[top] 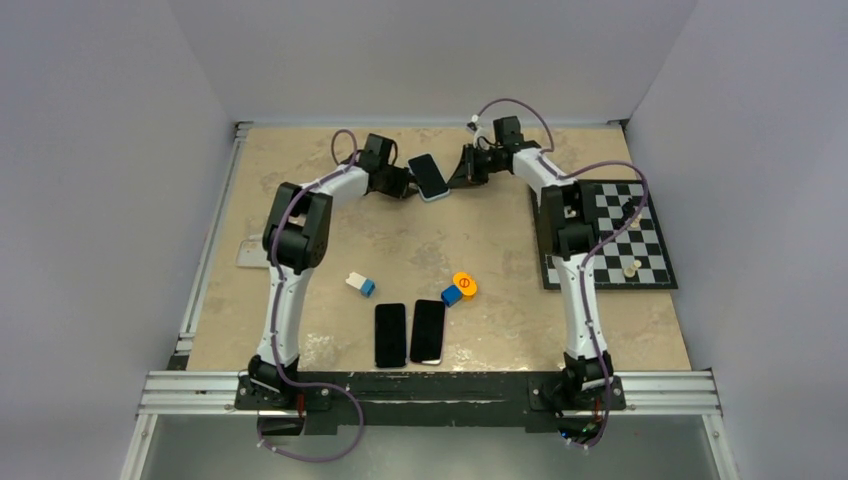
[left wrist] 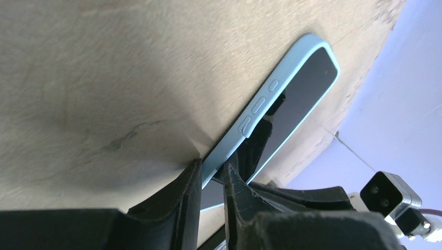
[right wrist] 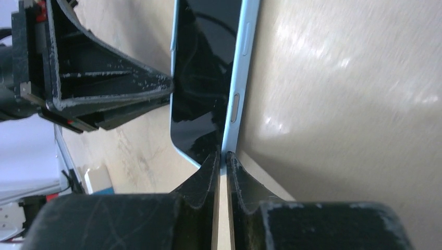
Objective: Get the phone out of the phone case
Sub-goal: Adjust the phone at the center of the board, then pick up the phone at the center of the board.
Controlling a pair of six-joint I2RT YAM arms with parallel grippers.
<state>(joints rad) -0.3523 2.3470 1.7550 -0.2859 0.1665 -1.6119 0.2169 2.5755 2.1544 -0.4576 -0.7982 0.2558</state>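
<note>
Right now the left gripper (left wrist: 212,174) is squeezed tight on one long side of the light blue phone case (left wrist: 259,107). Its two fingers bite the case from front and back, with the black phone (left wrist: 307,78) inside. The right gripper (right wrist: 222,161) is pinched almost flat on the blue rim near a bottom corner, on the other side. So both are holding the same thing, and it lies on the far part of the table (top: 480,240), between the two arms.

What could go wrong? The right gripper has only a thin bit of the rim. If it pulls, the soft rim may slide out of its fingers, and nothing will come off.

The left gripper seems to press the phone and the case together. While it squeezes both like that, the phone may stay stuck in the case however hard the other arm pulls.

If both arms tug or twist too hard, the phone could bend, or pop out all at once. Nothing is under it but the hard table, so it could get hurt.

It might also land near the two bare phones (top: 408,333) or the chessboard (top: 655,268).
</note>
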